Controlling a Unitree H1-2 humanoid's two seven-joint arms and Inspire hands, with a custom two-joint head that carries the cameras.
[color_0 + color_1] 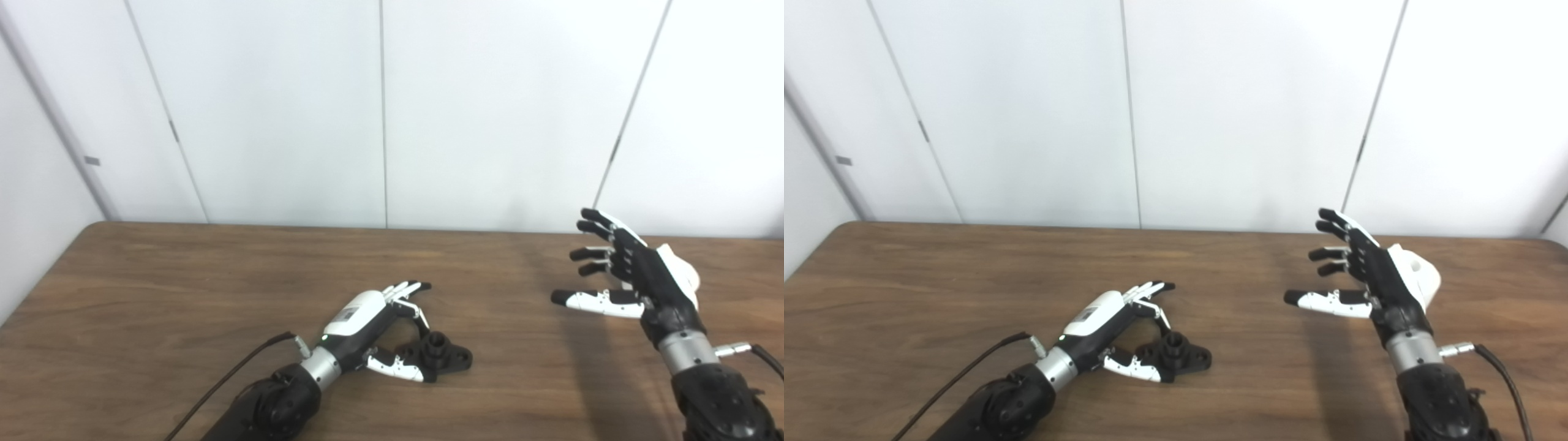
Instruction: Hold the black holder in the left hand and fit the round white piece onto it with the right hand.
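Observation:
The black holder (440, 354) lies flat on the wooden table (184, 288), a short round post standing up from its middle. My left hand (383, 324) rests low on the table around the holder's left end, fingers apart, thumb lying along its near side and touching or nearly touching it. My right hand (625, 275) hovers raised above the table's right part, fingers spread wide, palm facing left, nothing in it. The round white piece is visible in both views, partly hidden behind my right hand.
A pale panelled wall (380, 110) rises right behind the table's far edge. A black cable (226, 380) trails from my left wrist toward the near edge. Another cable (1507, 380) leaves my right wrist.

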